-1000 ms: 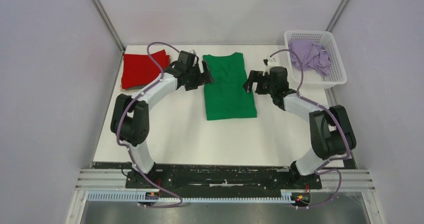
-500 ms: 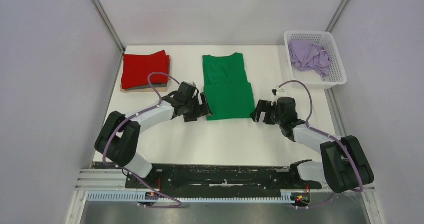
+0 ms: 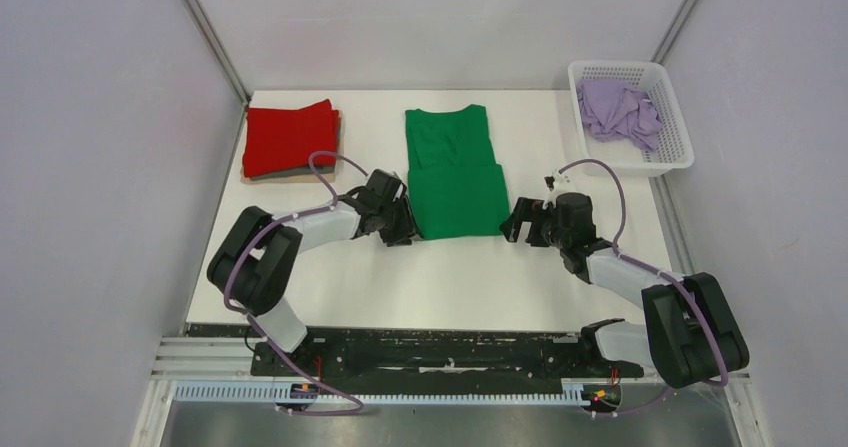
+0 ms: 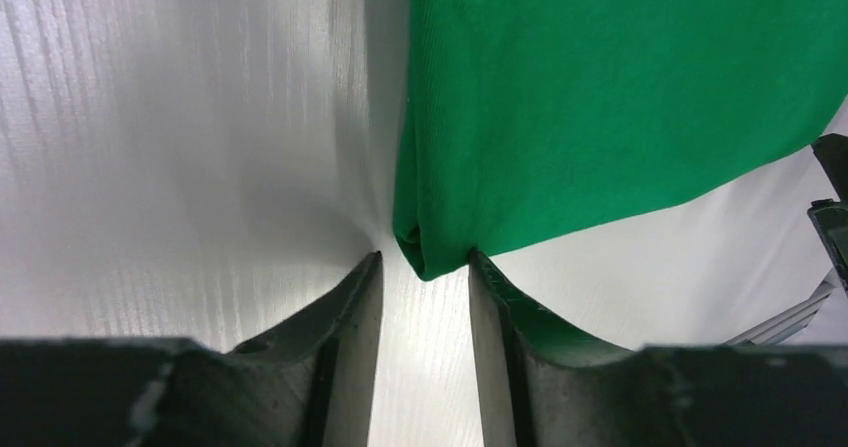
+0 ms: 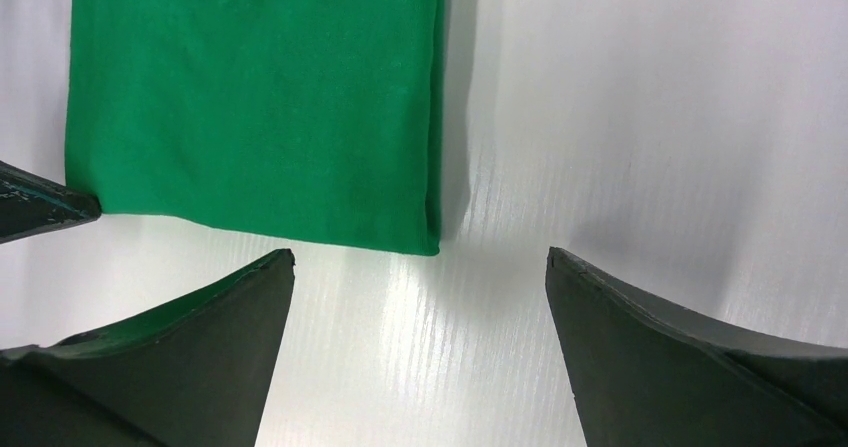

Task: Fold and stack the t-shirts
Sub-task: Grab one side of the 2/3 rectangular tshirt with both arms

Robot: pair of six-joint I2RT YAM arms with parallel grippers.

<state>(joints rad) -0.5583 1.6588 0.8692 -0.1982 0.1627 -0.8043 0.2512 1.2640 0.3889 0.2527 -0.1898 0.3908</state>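
Looking at green shirt (image 3: 455, 172) flat on table (image 3: 450, 277), middle of it, folded into a long strip, neck end away from the arms.

Got left claw (image 4: 422, 262) down low at the shirt's near left corner. Fingers only a narrow gap apart, folded corner poking in between them. Touching cloth on one finger, sliver of table showing beside the other. Not pinched shut, so can't call it a hold.

Got right claw (image 5: 420, 252) low at the near right corner, spread wide. Corner just ahead of the fingertips, not between them. Nothing held.

Seeing red shirt (image 3: 290, 139) folded at far left of table, well apart from the green one.

Seeing lilac shirt (image 3: 618, 110) crumpled inside basket (image 3: 683, 127) at far right corner, not folded.
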